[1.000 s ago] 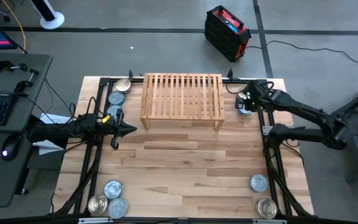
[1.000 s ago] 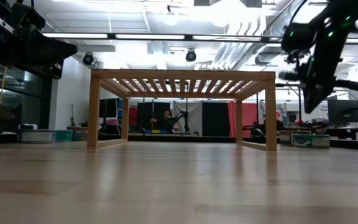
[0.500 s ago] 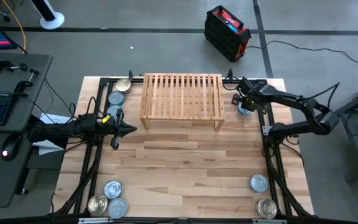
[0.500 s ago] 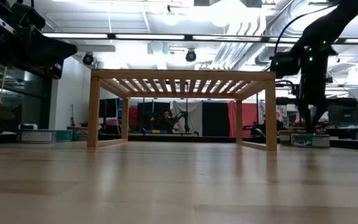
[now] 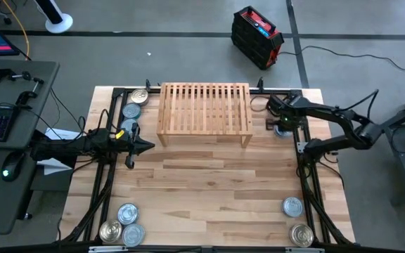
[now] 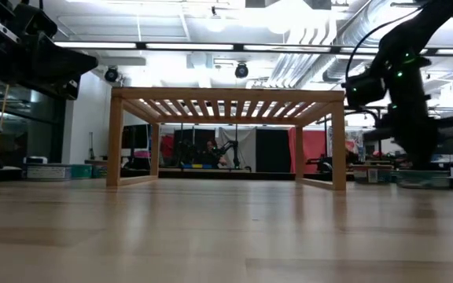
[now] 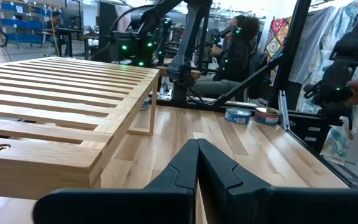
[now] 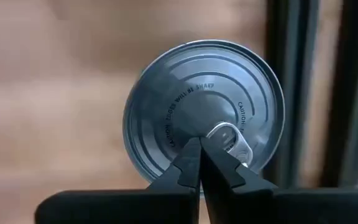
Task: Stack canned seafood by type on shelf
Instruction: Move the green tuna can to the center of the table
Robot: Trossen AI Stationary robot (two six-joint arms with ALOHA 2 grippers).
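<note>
The light-wood slatted shelf [image 5: 205, 110] stands on its short legs at the table's far middle. Just right of it a bluish-silver tin [image 5: 284, 127] sits flat on the table. My right gripper [image 5: 280, 121] is directly above that tin, pointing down, shut; the right wrist view shows the gripper [image 8: 199, 142] over the tin's lid [image 8: 185, 106]. My left gripper [image 5: 148, 145] waits shut, left of the shelf, above the table; the left wrist view shows the gripper [image 7: 197, 142] beside the shelf [image 7: 55, 93]. My right gripper has its shut fingertips [image 8: 191, 152] down on the tin's lid, near the middle, right beside the pull ring [image 8: 229, 138]. It comes from above, pointing down. The tin stays flat on the table [image 6: 419, 179].
Three tins [image 5: 140, 96] [image 5: 131, 110] lie at the far left, three [image 5: 128, 213] [image 5: 110, 230] [image 5: 133, 235] at the near left corner, two [image 5: 292, 206] [image 5: 301, 235] at the near right. Dark frame rails [image 5: 306, 176] run along both sides. Bare wood lies in the middle.
My right gripper has come down onto the tin right of the shelf, then shifted a little nearer. The tin has slid with it a little to the right and nearer, staying flat.
</note>
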